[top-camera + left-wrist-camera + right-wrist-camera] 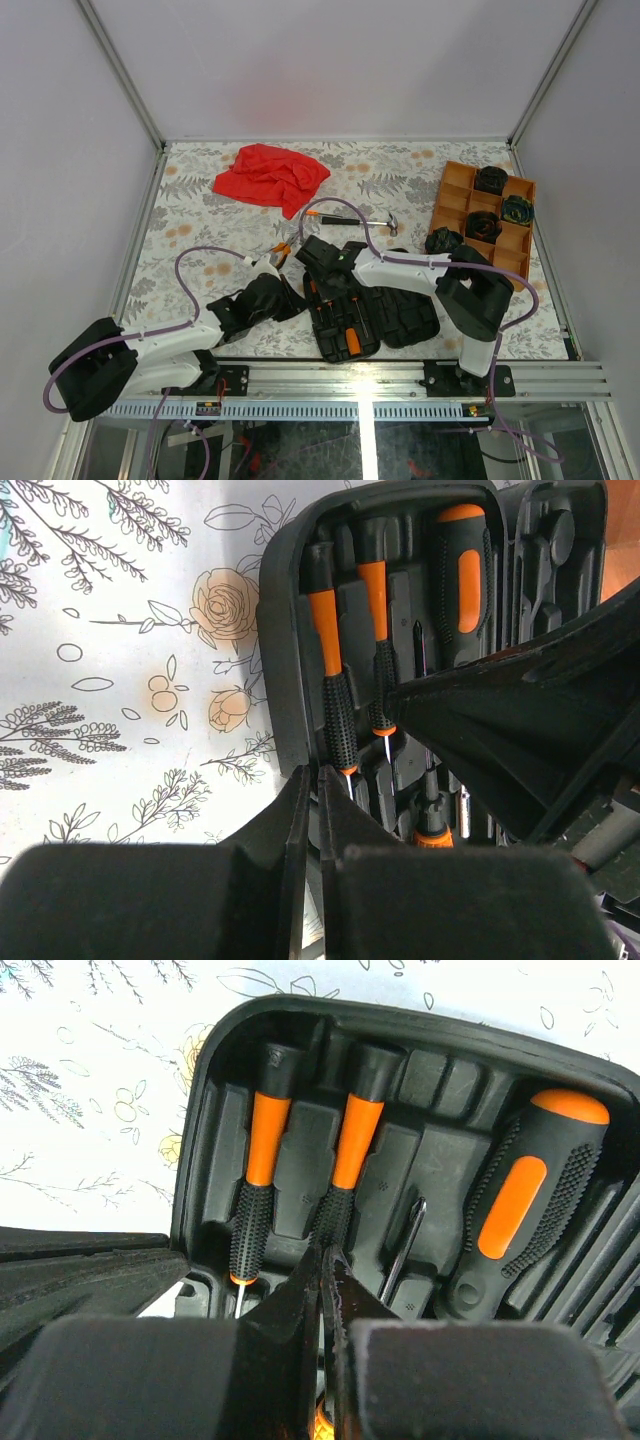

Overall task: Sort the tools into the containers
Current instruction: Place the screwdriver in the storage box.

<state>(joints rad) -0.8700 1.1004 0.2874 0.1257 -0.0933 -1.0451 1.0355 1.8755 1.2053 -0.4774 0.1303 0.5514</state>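
Observation:
The black tool case (400, 320) lies open at the table's near edge, with two slim orange-and-black screwdrivers (255, 1190) (355, 1150) and a thick-handled one (530, 1200) in its slots. My right gripper (325, 1252) is shut, its tips against the second slim screwdriver's black grip. My left gripper (310, 777) is shut on the case's left rim. The hammer (372, 221) and orange pliers (283, 250) lie on the table behind the case. The orange tray (455, 200) holds four dark coiled bundles (490, 180).
A crumpled red cloth (270, 175) lies at the back left. Both arms crowd over the case's left half, the right gripper (318, 280) just to the right of the left one (296, 298). Walls close in the table on three sides.

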